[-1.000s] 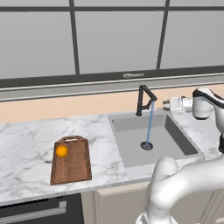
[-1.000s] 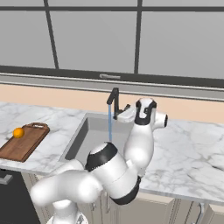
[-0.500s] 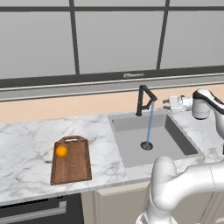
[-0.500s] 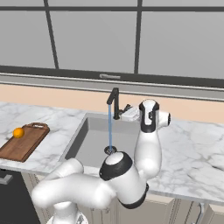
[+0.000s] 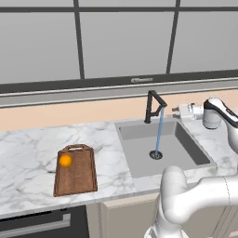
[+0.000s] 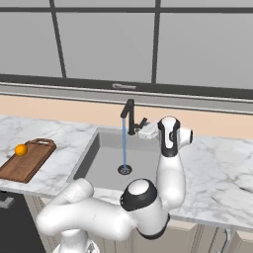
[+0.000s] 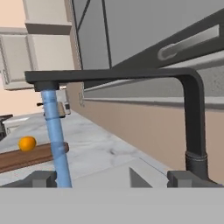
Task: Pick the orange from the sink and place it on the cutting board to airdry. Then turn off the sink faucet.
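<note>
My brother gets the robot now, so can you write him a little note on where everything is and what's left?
Tool: beside the faucet, holding nothing; it's open.
Orange: on the cutting board, left of the sink. That part is done.
Water: running from the spout into the drain.
Left: turn the faucet off.

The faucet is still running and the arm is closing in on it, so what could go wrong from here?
1. The pincer sits just right of the faucet, near its post. The small side lever is slim, so the fingers could slide past it and leave the water flowing into the sink.
2. Pushing too hard could jam the pincer against the post.
3. The orange lies loose on the cutting board; a jolt might roll it off.
</note>
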